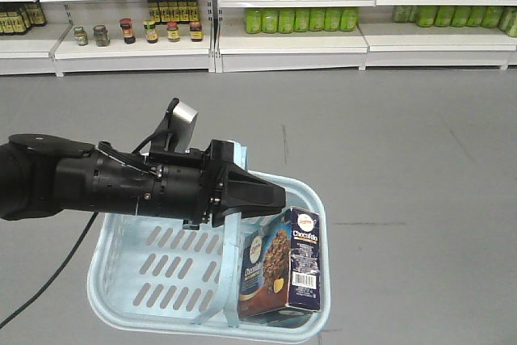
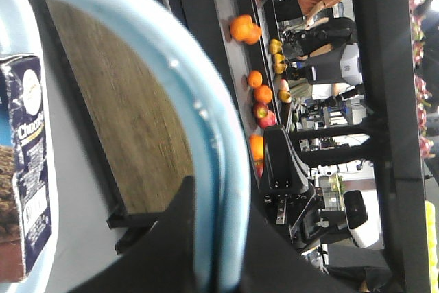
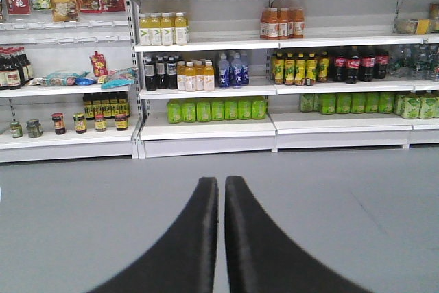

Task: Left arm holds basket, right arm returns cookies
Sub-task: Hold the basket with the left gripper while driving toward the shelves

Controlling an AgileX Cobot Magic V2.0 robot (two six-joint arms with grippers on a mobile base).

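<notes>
Exterior front-facing view: the left gripper [image 1: 273, 197] is clamped shut on the light blue basket [image 1: 161, 272], pinching its flat handle [image 1: 229, 240], with grey floor [image 1: 404, 159] beneath. The Chocofello cookie carton [image 1: 283, 268] stands upright inside the basket, against its right end wall. In the right wrist view, the right gripper [image 3: 221, 186] has its two black fingers almost pressed together with nothing between them, facing shop shelves [image 3: 206, 128] of bottles and jars
</notes>
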